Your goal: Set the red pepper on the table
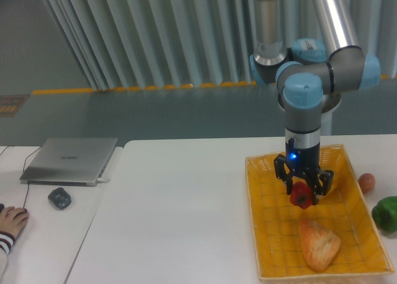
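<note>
- Camera view: the tool [303, 194] hangs over the yellow basket [267, 247], fingers closed on the red pepper [301, 197], which looks lifted clear of the weave.
- Risk: the glossy pepper could slip out during the carry and fall onto the bread [319, 243] just below.
- Risk: a low sideways path might catch the basket wall before reaching the white surface [180, 216] to the tool's left.

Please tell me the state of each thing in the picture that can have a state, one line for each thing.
gripper: shut on the red pepper, above the basket.
red pepper: held, apparently lifted off the basket floor.
yellow basket: on the table, holding a bread piece.
bread piece: lying in the basket.
laptop: closed.
green pepper: resting on the table.
</note>
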`<act>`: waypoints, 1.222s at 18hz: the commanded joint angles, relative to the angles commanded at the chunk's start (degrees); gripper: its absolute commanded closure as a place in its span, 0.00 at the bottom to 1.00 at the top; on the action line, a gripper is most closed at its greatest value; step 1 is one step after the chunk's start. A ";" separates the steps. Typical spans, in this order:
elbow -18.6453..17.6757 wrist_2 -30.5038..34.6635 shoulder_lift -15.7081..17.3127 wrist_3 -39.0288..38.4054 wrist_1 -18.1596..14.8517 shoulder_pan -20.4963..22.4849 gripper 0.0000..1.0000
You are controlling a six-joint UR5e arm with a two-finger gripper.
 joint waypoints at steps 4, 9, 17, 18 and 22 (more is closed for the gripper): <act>3.97 -0.18 0.00 7.27 -2.72 5.88 0.63; 3.97 -4.48 -1.05 24.85 -2.82 16.95 0.63; 3.36 -5.27 -3.69 42.70 -2.73 25.93 0.63; 3.44 -5.19 -4.13 43.85 -2.73 26.55 0.63; 3.53 -5.10 -6.06 51.31 -2.47 29.88 0.63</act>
